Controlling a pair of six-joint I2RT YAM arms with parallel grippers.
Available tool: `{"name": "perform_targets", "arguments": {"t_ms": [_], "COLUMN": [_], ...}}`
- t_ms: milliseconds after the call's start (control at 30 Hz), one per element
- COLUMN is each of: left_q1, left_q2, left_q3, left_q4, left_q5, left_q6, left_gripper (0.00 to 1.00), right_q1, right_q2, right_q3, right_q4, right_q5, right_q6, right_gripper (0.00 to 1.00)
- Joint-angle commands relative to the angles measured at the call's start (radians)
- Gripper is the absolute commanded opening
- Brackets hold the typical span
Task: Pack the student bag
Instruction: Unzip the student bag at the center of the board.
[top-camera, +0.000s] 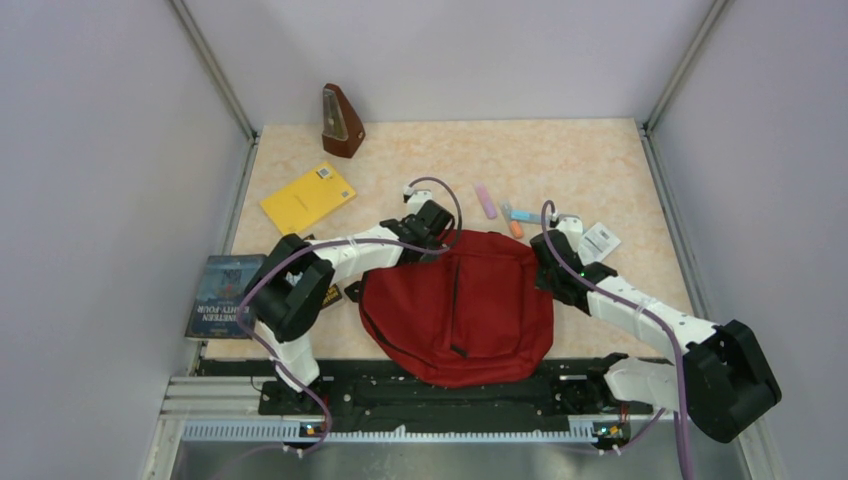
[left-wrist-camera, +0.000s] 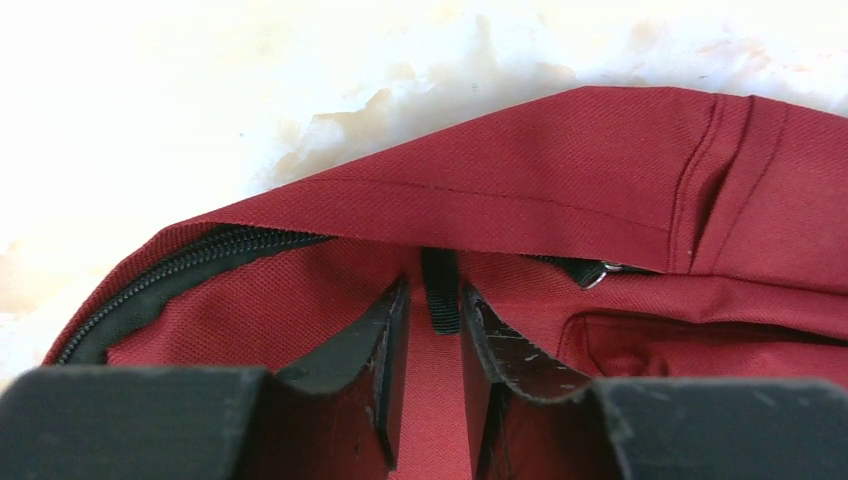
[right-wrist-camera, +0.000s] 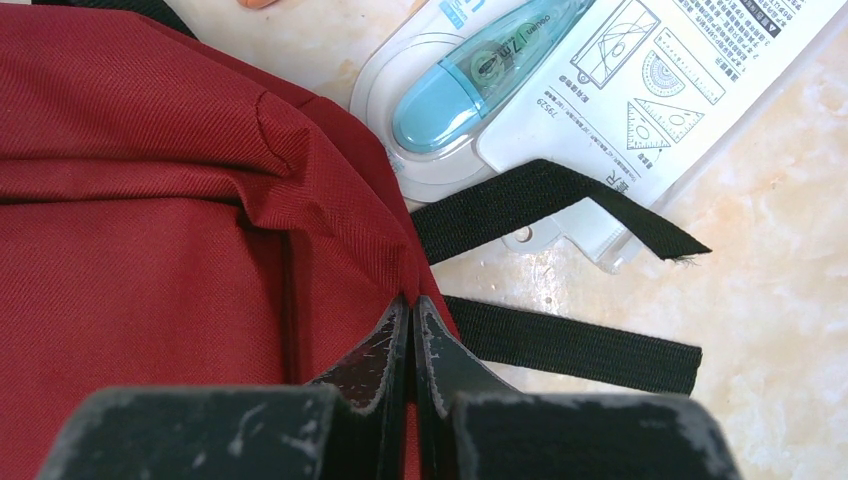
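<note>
The student bag (top-camera: 460, 310), dark red, lies flat at the near middle of the table. My left gripper (top-camera: 438, 238) is at its far left top edge. In the left wrist view the left gripper (left-wrist-camera: 435, 290) stands open over the red fabric, with a short black pull strap (left-wrist-camera: 440, 295) hanging between its fingertips and the black zipper (left-wrist-camera: 190, 265) to the left. My right gripper (top-camera: 545, 260) is at the bag's far right corner. Seen from the right wrist, that gripper (right-wrist-camera: 412, 300) is shut on a fold of the red fabric (right-wrist-camera: 150, 200).
Two black bag straps (right-wrist-camera: 570, 342) lie on the table right of the right gripper. A blue correction tape (right-wrist-camera: 485, 70) and a packaged ruler set (right-wrist-camera: 650, 90) sit just beyond. A yellow book (top-camera: 308, 196), a metronome (top-camera: 341, 122), a dark book (top-camera: 224, 294) and a pink item (top-camera: 485, 200) lie around.
</note>
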Motion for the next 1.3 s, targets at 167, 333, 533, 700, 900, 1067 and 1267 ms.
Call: {"name": "perform_targets", "arguments": {"t_ms": [167, 333, 533, 700, 900, 1067, 1267], "left_q1": [-0.001, -0.001, -0.001, -0.001, -0.001, -0.002, -0.001], "left_q2": [0.03, 0.02, -0.026, -0.072, -0.092, -0.107, -0.117], "left_q3": [0.07, 0.092, 0.098, 0.066, 0.047, 0.046, 0.045], "left_q4": [-0.092, -0.095, -0.121, -0.111, -0.114, -0.143, -0.165], "left_q5": [-0.068, -0.107, -0.202, -0.278, -0.332, -0.403, -0.439], "left_q6": [0.017, 0.051, 0.082, 0.102, 0.112, 0.118, 0.118], "left_gripper": [0.1, 0.0, 0.0, 0.0, 0.0, 0.0, 0.0], "right_q1": [-0.011, -0.012, -0.012, -0.011, -0.012, -0.012, -0.012], "right_q2": [-0.025, -0.031, -0.032, -0.03, -0.025, -0.022, -0.019], "right_q3": [0.01, 0.013, 0.01, 0.008, 0.007, 0.001, 0.001], "right_q4": [0.015, 0.009, 0.005, 0.006, 0.005, 0.006, 0.001], "right_q5": [-0.001, 0.012, 0.027, 0.033, 0.041, 0.05, 0.058], "right_q6": [0.0, -0.004, -0.006, -0.007, -0.004, 0.001, 0.012], "right_gripper": [0.0, 0.0, 0.0, 0.0, 0.0, 0.0, 0.0]}}
